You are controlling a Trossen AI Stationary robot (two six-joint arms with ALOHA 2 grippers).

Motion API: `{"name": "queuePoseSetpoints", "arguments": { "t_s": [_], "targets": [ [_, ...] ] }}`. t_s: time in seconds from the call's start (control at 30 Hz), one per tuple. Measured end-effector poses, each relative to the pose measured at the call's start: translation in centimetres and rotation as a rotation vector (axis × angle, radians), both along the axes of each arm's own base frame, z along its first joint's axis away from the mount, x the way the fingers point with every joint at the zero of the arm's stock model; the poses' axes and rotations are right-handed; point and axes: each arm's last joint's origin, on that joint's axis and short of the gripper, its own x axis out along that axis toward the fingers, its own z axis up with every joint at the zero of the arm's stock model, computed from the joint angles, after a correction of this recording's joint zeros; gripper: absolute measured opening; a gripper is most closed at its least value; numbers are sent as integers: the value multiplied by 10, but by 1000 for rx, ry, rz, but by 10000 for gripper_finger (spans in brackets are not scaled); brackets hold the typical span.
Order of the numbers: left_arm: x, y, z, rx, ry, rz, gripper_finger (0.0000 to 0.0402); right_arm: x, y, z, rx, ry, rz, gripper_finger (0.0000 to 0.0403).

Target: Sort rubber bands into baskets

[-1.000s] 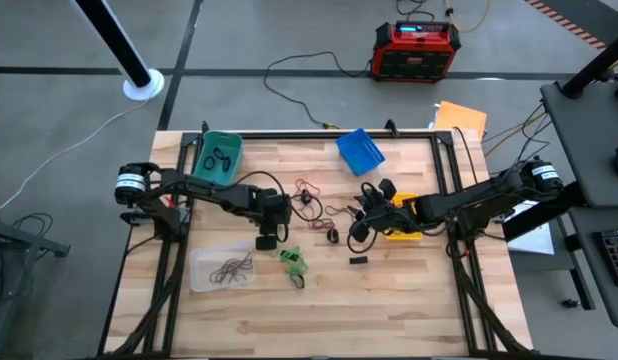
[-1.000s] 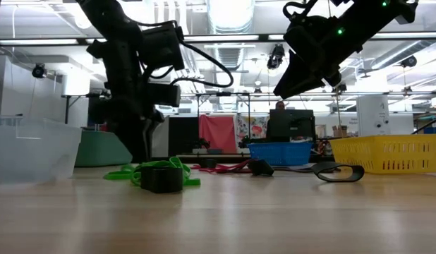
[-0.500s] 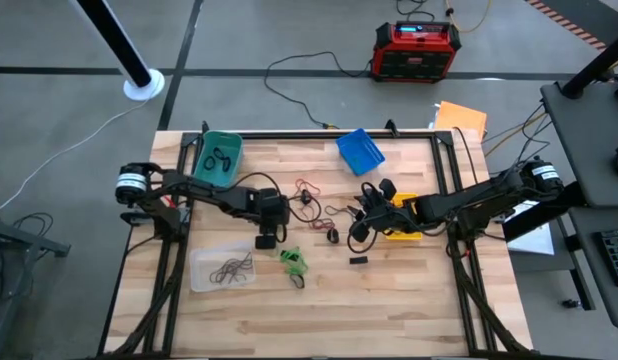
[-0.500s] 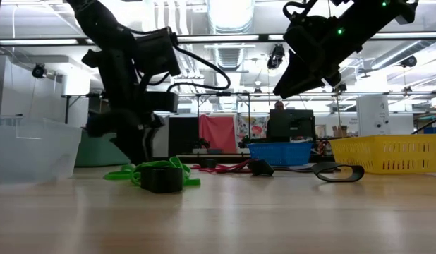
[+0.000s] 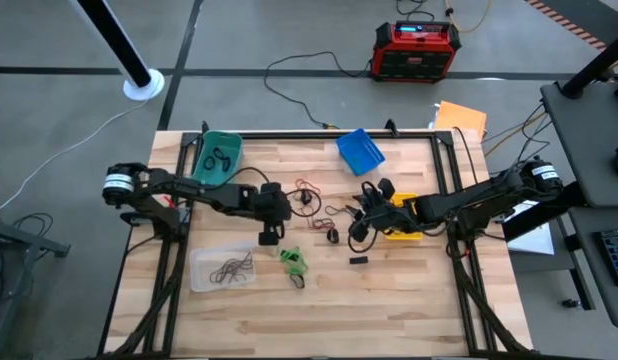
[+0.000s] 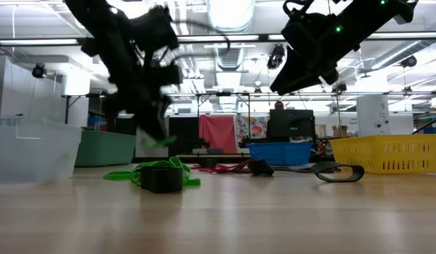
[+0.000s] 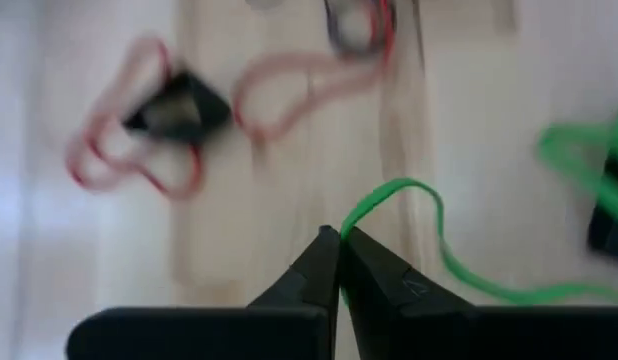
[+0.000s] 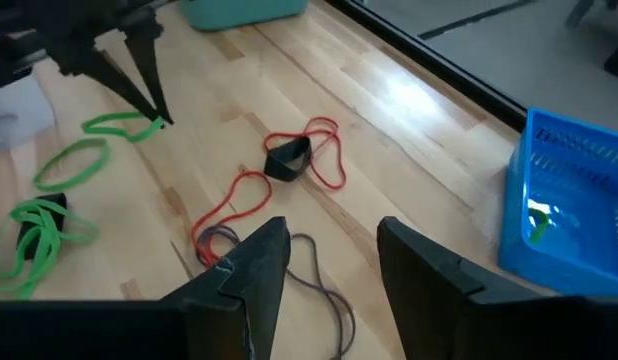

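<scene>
My left gripper (image 7: 337, 238) is shut on a bright green rubber band (image 7: 409, 190) above the table's middle left (image 5: 268, 240). More green bands (image 5: 292, 262) lie heaped just to its right, beside a dark thing. Red bands (image 5: 309, 190) lie farther back. My right gripper (image 8: 329, 235) hangs open and empty over the middle right, left of the yellow basket (image 5: 407, 232). The teal basket (image 5: 217, 155) and the blue one (image 5: 360, 150) stand at the far edge. Near the front left, the clear one (image 5: 221, 268) holds dark bands. My left gripper pinches the green band at one point of its loop (image 7: 347, 225), right at the fingertips. The fingers (image 8: 149, 85) slant steeply down from the table's left. The rest of the loop (image 8: 119, 125) trails slack below them; whether it still touches the table I cannot tell.
A small black block (image 5: 358, 260) lies on the wood in front of my right gripper. A dark band (image 6: 339, 173) lies near the yellow basket. Another green loop (image 8: 69, 162) lies flat near the heap. Bare wood stretches along the near edge.
My left gripper has shut on the green band and has risen off the table while tipping its wrist. The pinched part of the band has come up with it; the heap of green bands has stayed where it was.
</scene>
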Motion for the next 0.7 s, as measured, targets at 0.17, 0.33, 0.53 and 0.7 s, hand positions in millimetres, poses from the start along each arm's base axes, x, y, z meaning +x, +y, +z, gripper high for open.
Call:
{"name": "queuePoseSetpoints", "arguments": {
  "t_s": [0.17, 0.33, 0.53, 0.7],
  "targets": [
    [4, 1, 32, 32, -221, -21, 0, 4, 1, 2, -31, -96, 53, 150],
    [6, 1, 59, 68, -425, -48, 0, 6, 4, 1, -32, -260, 204, 150],
    [12, 1, 79, 102, -608, -28, 0, 2, 4, 0, -55, -378, 239, 150],
    [22, 4, 78, 177, -685, 0, 0, 4, 7, 2, -14, -402, 308, 150]
  ]
}}
